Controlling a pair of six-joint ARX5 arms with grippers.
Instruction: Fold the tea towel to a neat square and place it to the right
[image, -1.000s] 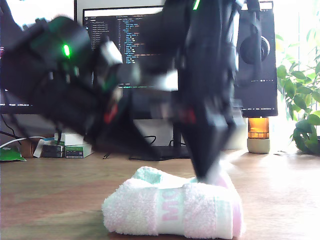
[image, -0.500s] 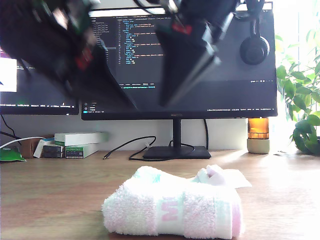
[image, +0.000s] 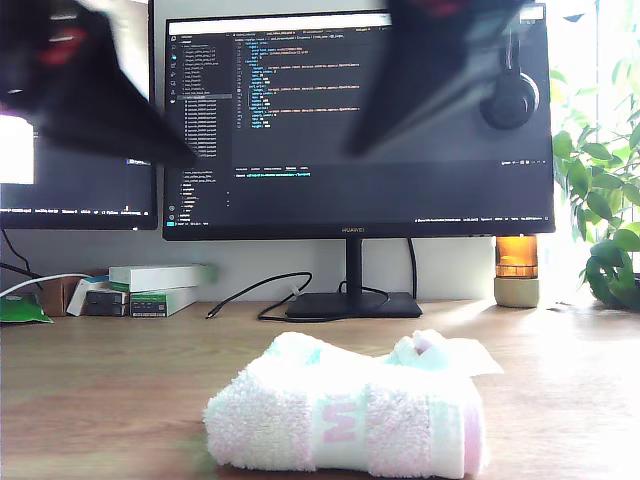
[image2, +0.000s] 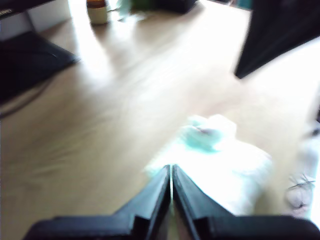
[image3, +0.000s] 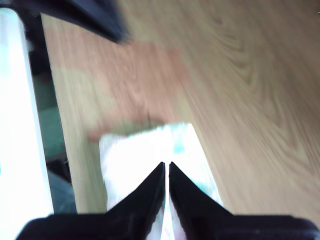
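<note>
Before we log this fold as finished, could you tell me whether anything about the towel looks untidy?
Yes: the tea towel is a lumpy roll, not a flat square, and a loose corner sticks up on top.

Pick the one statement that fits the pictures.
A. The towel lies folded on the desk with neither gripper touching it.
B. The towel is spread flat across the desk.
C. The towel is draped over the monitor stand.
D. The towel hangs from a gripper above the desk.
A: the towel sits as a folded bundle on the desk, while my first gripper and my second gripper are shut, empty and raised above it.
</note>
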